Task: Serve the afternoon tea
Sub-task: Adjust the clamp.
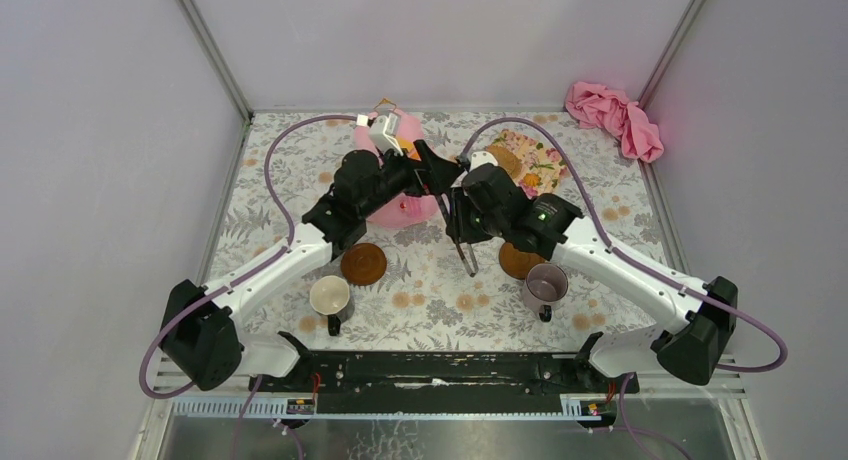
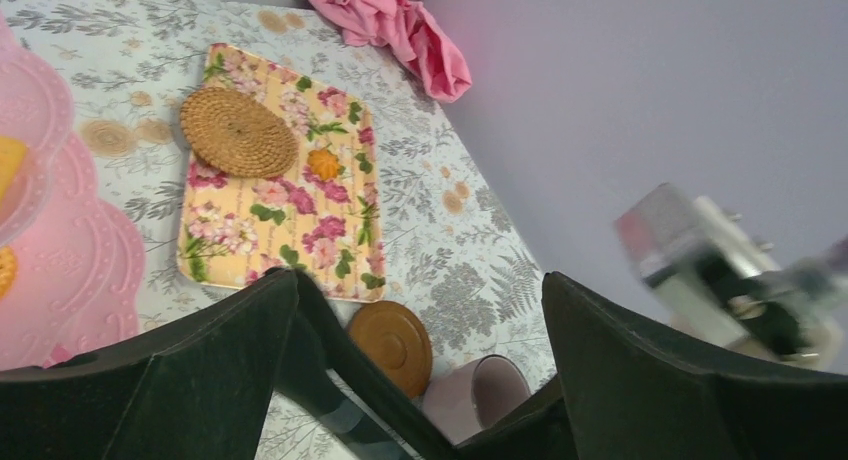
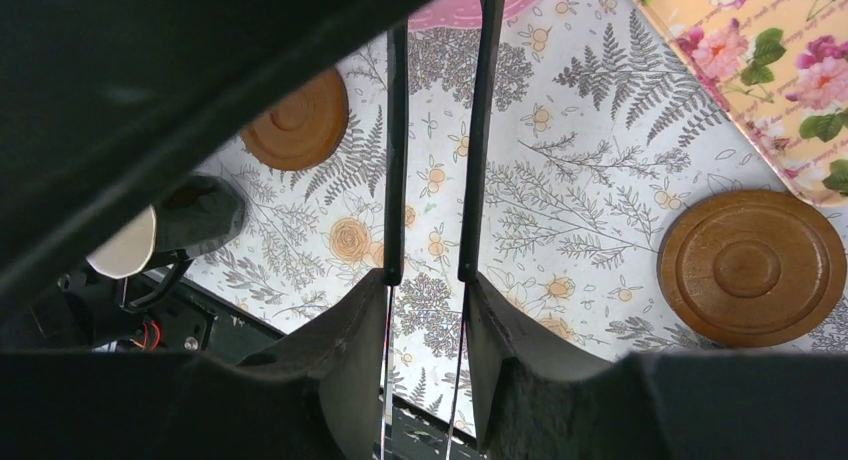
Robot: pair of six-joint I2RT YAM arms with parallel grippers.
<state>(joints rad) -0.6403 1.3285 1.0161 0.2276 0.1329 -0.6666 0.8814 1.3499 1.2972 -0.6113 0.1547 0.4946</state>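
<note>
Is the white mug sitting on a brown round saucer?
No, the white mug stands on the floral tablecloth, beside the brown round saucer.

**Two white-and-black arms with lilac cables**

The left arm [image 1: 270,265] and the right arm [image 1: 620,265] each had smooth white links between bulky black joint housings, with a black block at the shoulder. A lilac cable [image 1: 275,165] ran along each arm in a wide loop. A small white camera box [image 1: 385,135] sat at the left wrist. A green light [image 1: 541,217] glowed on a black housing of the right arm. The left gripper [image 2: 420,280] had broad, matte-black, tapering fingers [image 2: 200,380]. Both bases stood on a black rail [image 1: 440,370]
</note>
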